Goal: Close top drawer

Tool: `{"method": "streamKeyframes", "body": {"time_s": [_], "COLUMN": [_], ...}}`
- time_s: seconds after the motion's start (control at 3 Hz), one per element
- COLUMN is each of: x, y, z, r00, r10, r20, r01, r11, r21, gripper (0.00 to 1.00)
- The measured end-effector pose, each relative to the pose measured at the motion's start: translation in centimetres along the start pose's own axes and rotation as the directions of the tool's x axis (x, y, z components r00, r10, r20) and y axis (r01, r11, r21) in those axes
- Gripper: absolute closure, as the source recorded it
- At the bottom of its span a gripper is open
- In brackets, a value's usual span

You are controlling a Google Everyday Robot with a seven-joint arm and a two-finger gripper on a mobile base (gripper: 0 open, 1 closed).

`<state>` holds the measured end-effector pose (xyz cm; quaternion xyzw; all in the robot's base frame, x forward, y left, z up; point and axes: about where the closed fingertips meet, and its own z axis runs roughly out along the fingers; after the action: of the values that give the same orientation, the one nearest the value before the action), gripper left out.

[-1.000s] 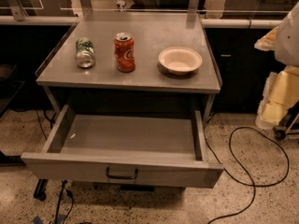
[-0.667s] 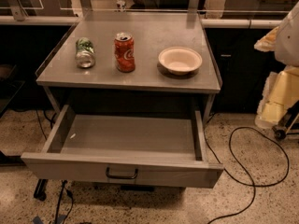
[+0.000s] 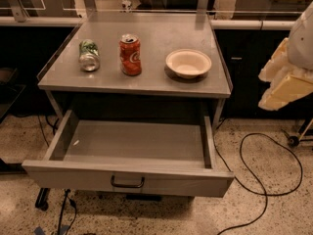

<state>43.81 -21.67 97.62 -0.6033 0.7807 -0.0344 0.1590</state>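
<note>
The top drawer [image 3: 132,177] of the grey metal cart is pulled fully out toward me. Its inside is bare, and a small dark bar handle [image 3: 127,182] sits at the centre of its flat front panel. No other drawer fronts show. My gripper [image 3: 286,84], a cream-coloured part of the white arm, hangs at the right edge of the view. It is higher than the cart top, well right of the drawer and above it, and touches nothing.
On the cart top [image 3: 146,82] lie a green can on its side [image 3: 89,55], an upright red soda can [image 3: 130,55] and a white bowl [image 3: 188,63]. A black cable [image 3: 259,180] loops on the speckled floor at the right. Dark counters stand behind.
The gripper at the right edge has partly closed. The drawer and the things on the cart have not moved.
</note>
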Motion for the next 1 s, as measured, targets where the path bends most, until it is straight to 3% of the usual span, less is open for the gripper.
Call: {"method": "streamKeyframes", "body": {"time_s": [0.33, 0.67, 1.0], "x": [0.0, -0.1, -0.1], "y": [-0.1, -0.3, 2.6], "z": [-0.1, -0.4, 0.8], "r00": [1.0, 1.0, 0.999], "r10": [0.002, 0.01, 0.026], "r20": [0.0, -0.001, -0.021], "r01": [-0.002, -0.01, -0.027], "r11": [1.0, 0.9999, 0.9993], "r21": [0.003, 0.013, -0.026], "gripper": [0.83, 1.0, 1.0]}}
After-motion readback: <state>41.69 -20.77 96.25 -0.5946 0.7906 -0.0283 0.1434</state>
